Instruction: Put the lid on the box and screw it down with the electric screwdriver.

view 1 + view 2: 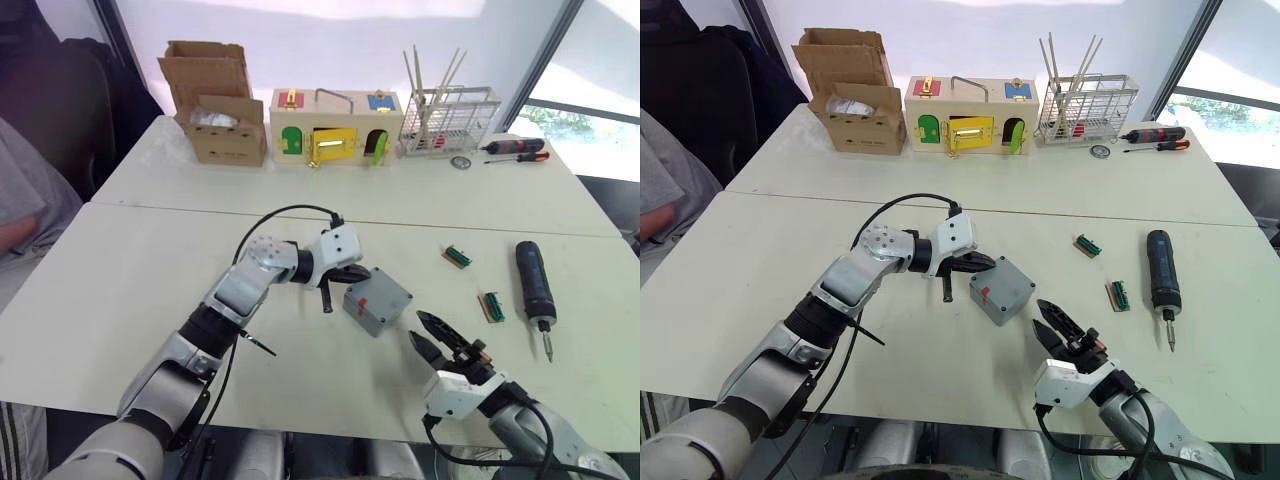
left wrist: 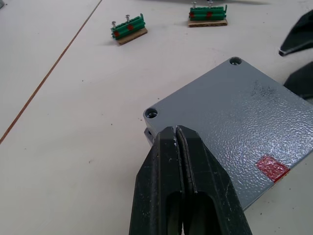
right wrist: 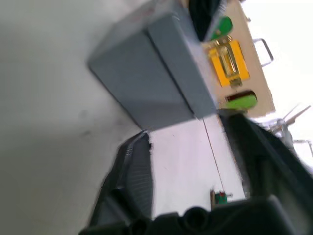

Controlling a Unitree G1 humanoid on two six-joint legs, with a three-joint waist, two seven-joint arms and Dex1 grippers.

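**Lid seated, driver waiting to one side**

The left gripper (image 2: 177,134) is resting its tips on the lid (image 2: 230,132), near the corner by a screw hole, with its two fingers pressed together and holding nothing. That contact is probably there to steady or nudge the lid square, since it is already sitting on the box (image 1: 377,302), which is lying near the middle of the front table. A small red mark is showing on the grey plastic. No screws are sitting in the corner holes that can be seen.

The right gripper (image 1: 444,345) is hovering just beside the box on the robot's right, jaws spread and empty, as if readying to brace the box or to go for the tool. The electric screwdriver (image 1: 534,292) is lying flat well to the right, bit pointing toward the robot, within that arm's reach and untouched. Two small green terminal blocks (image 1: 457,256) are lying between the box and the driver.

The surface is a pale, matte table top (image 1: 120,300), two tables butted together. Along the far edge are standing a cardboard box (image 1: 212,105), a wooden box with coloured doors (image 1: 335,128), a wire rack (image 1: 449,120) with sticks, and hand screwdrivers (image 1: 515,149). A person's sleeve (image 1: 25,200) is showing at the left, and bright windows are lighting the room behind.
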